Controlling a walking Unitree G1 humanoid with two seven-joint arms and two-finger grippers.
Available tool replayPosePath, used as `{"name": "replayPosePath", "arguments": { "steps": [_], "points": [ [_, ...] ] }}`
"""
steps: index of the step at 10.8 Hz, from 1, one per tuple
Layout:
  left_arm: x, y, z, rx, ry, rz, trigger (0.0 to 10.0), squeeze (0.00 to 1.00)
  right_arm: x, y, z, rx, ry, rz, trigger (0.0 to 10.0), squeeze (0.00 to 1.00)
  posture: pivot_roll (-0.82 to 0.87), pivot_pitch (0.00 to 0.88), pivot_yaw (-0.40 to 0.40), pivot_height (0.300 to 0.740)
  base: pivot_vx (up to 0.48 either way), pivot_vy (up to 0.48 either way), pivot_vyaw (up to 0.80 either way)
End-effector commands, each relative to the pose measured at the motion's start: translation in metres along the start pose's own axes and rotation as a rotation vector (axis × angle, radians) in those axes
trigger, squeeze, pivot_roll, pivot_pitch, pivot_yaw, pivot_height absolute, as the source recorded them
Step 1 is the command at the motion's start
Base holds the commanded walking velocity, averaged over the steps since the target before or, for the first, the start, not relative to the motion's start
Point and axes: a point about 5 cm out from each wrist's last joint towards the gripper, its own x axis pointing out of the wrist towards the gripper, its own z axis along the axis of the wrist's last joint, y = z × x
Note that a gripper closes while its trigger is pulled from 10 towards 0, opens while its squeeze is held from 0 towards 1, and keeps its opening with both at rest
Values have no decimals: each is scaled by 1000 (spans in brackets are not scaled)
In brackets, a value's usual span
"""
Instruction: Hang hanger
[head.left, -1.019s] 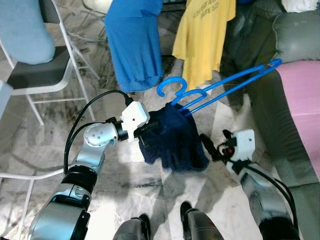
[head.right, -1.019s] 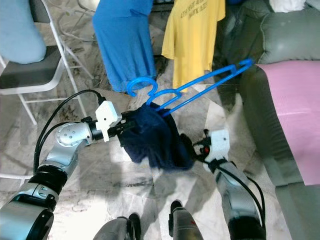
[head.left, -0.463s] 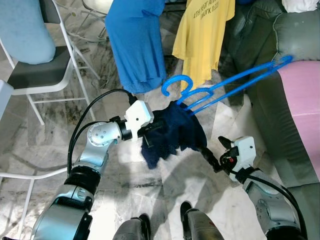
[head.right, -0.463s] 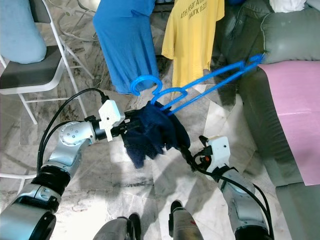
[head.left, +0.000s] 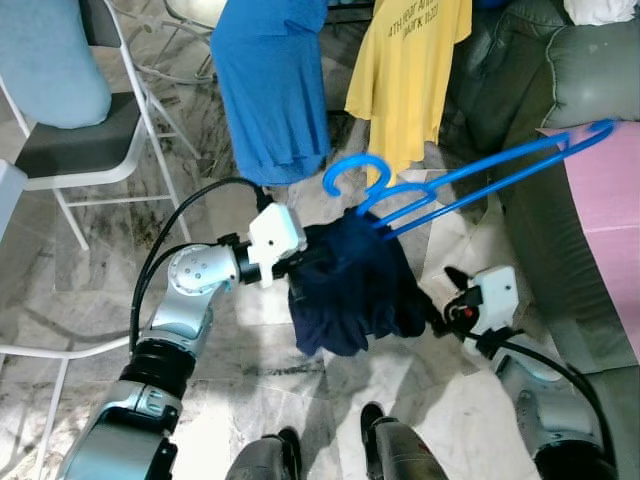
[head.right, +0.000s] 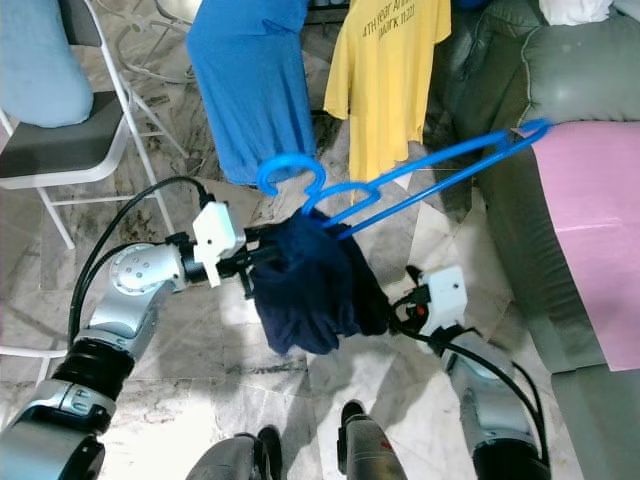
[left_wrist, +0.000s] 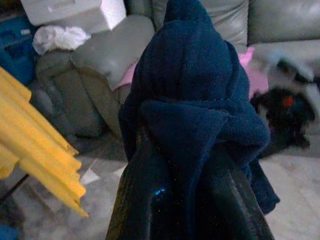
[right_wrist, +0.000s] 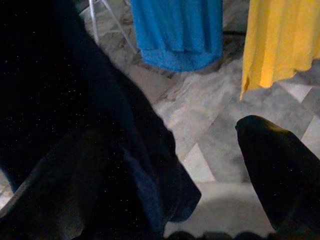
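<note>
Marble-tile floor (head.left: 90, 270); left hand (head.left: 297, 270) clamps fuzzy navy garment (head.left: 350, 285) on curved blue plastic hanger (head.left: 470, 175); right hand (head.left: 440, 312) spread beside it.

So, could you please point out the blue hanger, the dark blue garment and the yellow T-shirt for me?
blue hanger (head.left: 470, 180): left eye view, on its long upper bar.
dark blue garment (head.left: 350, 290): left eye view, on the middle of the bunched cloth.
yellow T-shirt (head.right: 385, 70): right eye view, on its front below the print.
</note>
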Motion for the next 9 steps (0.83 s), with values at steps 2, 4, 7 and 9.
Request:
{"name": "replayPosePath", "arguments": {
  "steps": [2,4,7,9],
  "points": [
    [5,-2,12,2,-60,-11,0,0,6,11,-16,50,44,21,10000,0,-74,276,93,740,0,0,0],
    [9,-4,22,-3,-91,-32,0,0,10,11,-28,56,98,0,10000,0,-61,280,96,740,0,0,0],
    [6,0,47,-89,-178,-61,0,0,10,-15,-43,142,216,-250,9569,0,-23,276,88,740,0,0,0],
    [1,10,60,-109,-217,-21,0,0,8,-23,-45,174,229,-333,0,0,-8,277,77,740,0,0,0]
  ]
}}
